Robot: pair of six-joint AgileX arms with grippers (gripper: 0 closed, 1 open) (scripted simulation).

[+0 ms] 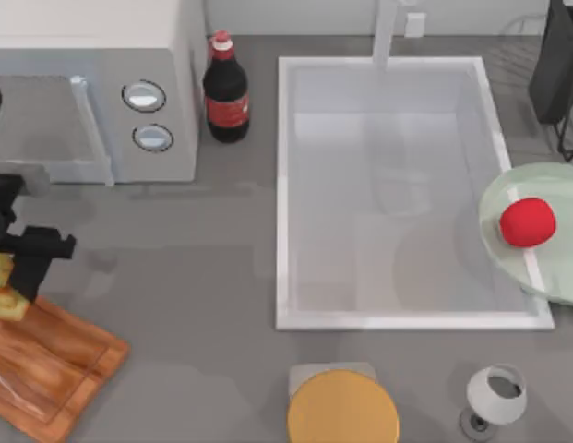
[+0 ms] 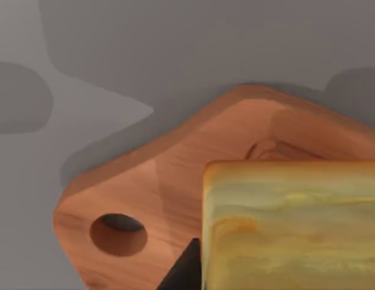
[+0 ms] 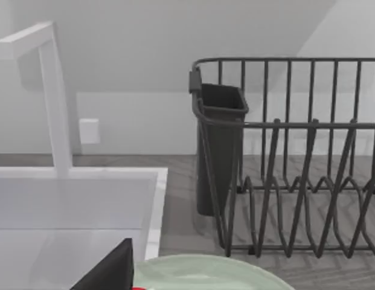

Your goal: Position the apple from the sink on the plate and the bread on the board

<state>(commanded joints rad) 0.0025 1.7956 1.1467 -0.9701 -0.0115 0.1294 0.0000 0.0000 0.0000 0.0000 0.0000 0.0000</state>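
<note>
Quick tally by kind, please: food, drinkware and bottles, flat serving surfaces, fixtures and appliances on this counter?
Food: 2, apple, bread
Bottle and glass: 2, cola bottle, wine glass
Flat surfaces: 3, plate, board, orange disc
Fixtures: 3, sink, microwave, dish rack
Total: 10

This is a kitchen counter, rendered in simulation. A large white sink [image 1: 411, 194] with a raised rim and a white faucet [image 1: 386, 32] takes up the centre and upper right of the top view. A grey microwave [image 1: 92, 88] with two round dials sits at the upper left, a cola bottle [image 1: 225, 88] just beside it. A dark wire dish rack [image 3: 296, 163] (with a cutlery holder at its end) stands to the right of the sink. A wooden cutting board [image 1: 46, 365] lies at the lower left, a wine glass [image 1: 495, 397] at the lower right.
</note>
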